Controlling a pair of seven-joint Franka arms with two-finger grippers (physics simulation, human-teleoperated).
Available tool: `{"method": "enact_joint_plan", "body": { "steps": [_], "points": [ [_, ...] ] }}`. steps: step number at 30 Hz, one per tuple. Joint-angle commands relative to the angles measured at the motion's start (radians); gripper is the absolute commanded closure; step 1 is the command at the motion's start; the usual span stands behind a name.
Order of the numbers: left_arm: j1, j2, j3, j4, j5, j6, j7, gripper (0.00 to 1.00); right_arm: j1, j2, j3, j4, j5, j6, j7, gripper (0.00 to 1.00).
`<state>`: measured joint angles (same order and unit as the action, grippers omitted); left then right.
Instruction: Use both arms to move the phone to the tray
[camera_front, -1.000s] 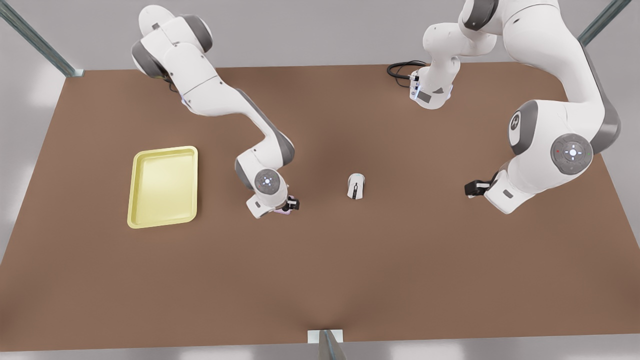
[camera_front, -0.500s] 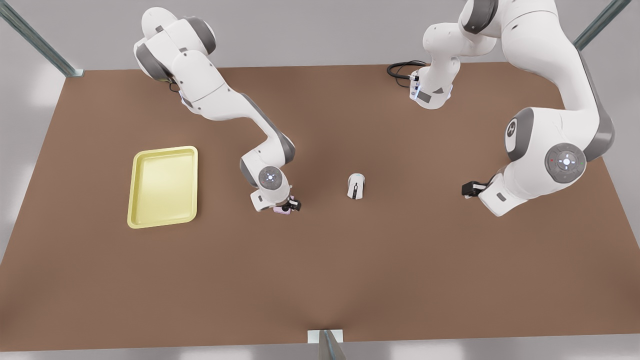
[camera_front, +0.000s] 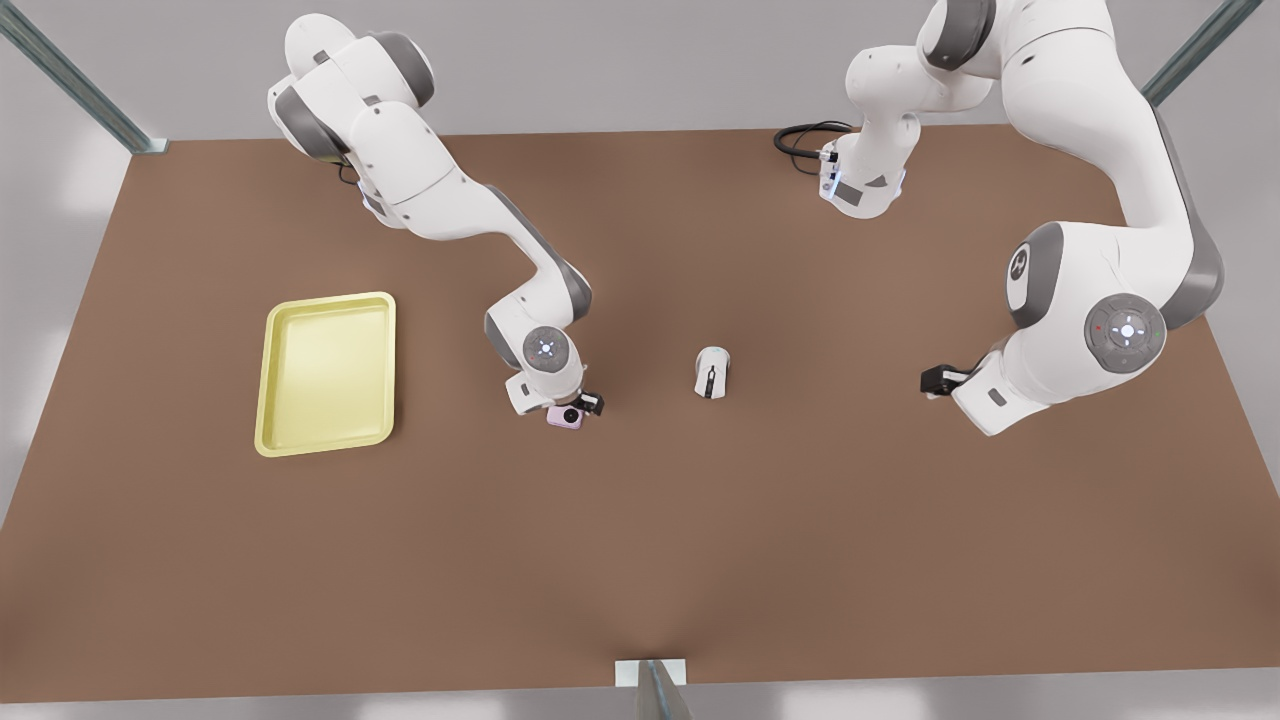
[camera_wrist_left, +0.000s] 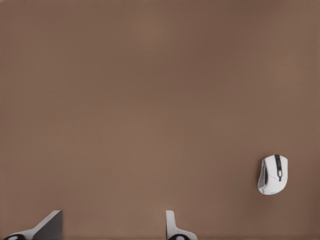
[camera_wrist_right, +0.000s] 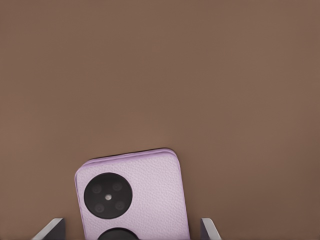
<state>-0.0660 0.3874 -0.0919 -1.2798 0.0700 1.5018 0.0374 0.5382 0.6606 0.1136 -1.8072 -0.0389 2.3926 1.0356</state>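
One phone (camera_front: 565, 416), pale lilac with black camera circles, is seen on the brown counter (camera_front: 640, 560) between the tray (camera_front: 328, 372) and the white mouse (camera_front: 711, 372). It is straddled by the right gripper (camera_front: 578, 409), whose jaws stand spread on either side without gripping it. The grasp appears to be in hand; closing on the phone is called for next. The left gripper (camera_front: 933, 379), jaws apart and empty, waits beyond the mouse.
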Motion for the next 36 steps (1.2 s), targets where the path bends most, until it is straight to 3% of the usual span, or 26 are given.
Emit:
{"method": "enact_joint_plan", "body": {
  "steps": [1, 9, 15, 19, 26, 31, 36],
  "points": [
    [0.0, -0.001, 0.0, 0.0, 0.001, 0.003, 0.027, 0.0, 0.0, 0.001, 0.0, 0.0, 0.001, 0.007, -0.02, 0.0],
    [0.0, 0.007, 0.0, 0.0, 0.001, 0.014, 0.029, 0.0, -0.001, 0.014, 0.0, -0.003, 0.002, 0.014, -0.063, 0.0],
    [0.0, 0.01, 0.0, 0.0, 0.001, 0.014, 0.029, 0.0, -0.006, 0.019, 0.0, -0.003, 0.016, 0.013, -0.086, 0.19],
    [0.0, 0.01, 0.0, 0.0, 0.001, 0.014, 0.029, 0.0, -0.006, 0.017, 0.0, -0.003, 0.016, 0.011, -0.088, 0.25],
    [0.0, 0.008, 0.0, 0.0, 0.001, 0.014, 0.027, 0.0, -0.007, -0.009, 0.0, -0.003, 0.017, -0.003, -0.091, 0.26],
    [-0.003, 0.002, -0.005, 0.0, 0.001, 0.009, 0.021, 0.0, -0.096, -0.167, -0.041, -0.124, 0.017, -0.029, -0.338, 0.26],
    [-0.009, -0.002, -0.009, 0.0, -0.003, 0.008, -0.022, 0.0, -0.385, -0.49, -0.072, -0.455, 0.02, -0.065, -0.851, 0.26]
  ]
}}
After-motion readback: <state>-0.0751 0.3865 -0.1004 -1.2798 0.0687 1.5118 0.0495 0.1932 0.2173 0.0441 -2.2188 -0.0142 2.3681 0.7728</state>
